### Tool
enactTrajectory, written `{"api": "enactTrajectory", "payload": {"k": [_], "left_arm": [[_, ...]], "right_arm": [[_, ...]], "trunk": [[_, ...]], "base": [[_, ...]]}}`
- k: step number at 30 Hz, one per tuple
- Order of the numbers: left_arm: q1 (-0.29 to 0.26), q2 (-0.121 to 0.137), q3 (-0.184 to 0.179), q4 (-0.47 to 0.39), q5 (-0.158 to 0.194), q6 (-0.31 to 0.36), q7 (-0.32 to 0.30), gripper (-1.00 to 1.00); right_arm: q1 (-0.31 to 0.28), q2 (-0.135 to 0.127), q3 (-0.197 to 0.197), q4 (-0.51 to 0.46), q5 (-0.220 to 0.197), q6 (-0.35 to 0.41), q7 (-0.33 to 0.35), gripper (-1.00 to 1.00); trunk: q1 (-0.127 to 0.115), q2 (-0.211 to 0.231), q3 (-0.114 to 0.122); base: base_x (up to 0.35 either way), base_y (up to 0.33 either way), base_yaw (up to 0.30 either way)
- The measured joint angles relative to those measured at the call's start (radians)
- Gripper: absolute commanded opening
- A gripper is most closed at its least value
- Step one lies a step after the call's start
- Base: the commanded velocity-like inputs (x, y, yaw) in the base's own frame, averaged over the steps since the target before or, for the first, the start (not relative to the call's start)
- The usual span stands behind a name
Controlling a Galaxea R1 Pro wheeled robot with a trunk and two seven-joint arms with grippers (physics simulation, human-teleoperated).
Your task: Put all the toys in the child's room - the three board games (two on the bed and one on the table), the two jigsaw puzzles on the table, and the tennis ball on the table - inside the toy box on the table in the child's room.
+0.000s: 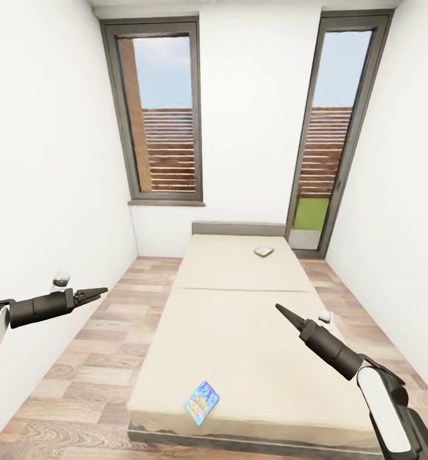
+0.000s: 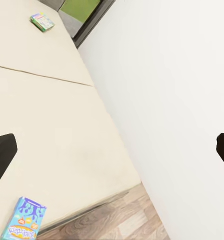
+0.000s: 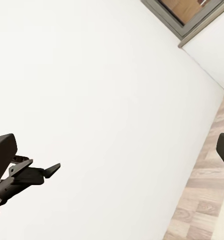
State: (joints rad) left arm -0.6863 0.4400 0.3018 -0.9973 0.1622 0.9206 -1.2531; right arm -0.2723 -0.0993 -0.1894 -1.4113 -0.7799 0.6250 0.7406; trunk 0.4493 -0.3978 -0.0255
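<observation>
A blue board game lies flat near the foot of the cream bed, on its left side. The same blue board game sits close to the mattress edge in the left wrist view. A white-green board game rests near the headboard, and that white-green box also appears far up the mattress. My left gripper hovers open over the floor left of the bed. My right gripper hangs open above the mattress's right half. Both hold nothing. The table, toy box, jigsaw puzzles and tennis ball are out of view.
White walls close in on both sides. A wood-plank floor strip runs left of the bed, with a narrower one on the right. A tall window and a glass door stand behind the headboard. The right wrist view catches my left gripper against the wall.
</observation>
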Motion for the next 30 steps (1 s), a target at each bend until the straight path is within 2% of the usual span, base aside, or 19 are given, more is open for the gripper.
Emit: {"api": "enactTrajectory", "payload": {"k": [9, 30], "left_arm": [[0.000, 0.000, -0.001, 0.000, 0.000, 0.000, 0.000, 1.00], [0.000, 0.000, 0.000, 0.000, 0.001, 0.000, 0.000, 1.00]], "right_arm": [[0.000, 0.001, 0.000, 0.000, 0.000, 0.000, 0.000, 1.00], [0.000, 0.001, 0.000, 0.000, -0.001, 0.000, 0.000, 1.00]], "trunk": [[0.000, 0.000, 0.007], [0.000, 0.000, 0.008]], "base": [[-0.015, 0.127, 0.000], [-0.046, 0.120, 0.000]]}}
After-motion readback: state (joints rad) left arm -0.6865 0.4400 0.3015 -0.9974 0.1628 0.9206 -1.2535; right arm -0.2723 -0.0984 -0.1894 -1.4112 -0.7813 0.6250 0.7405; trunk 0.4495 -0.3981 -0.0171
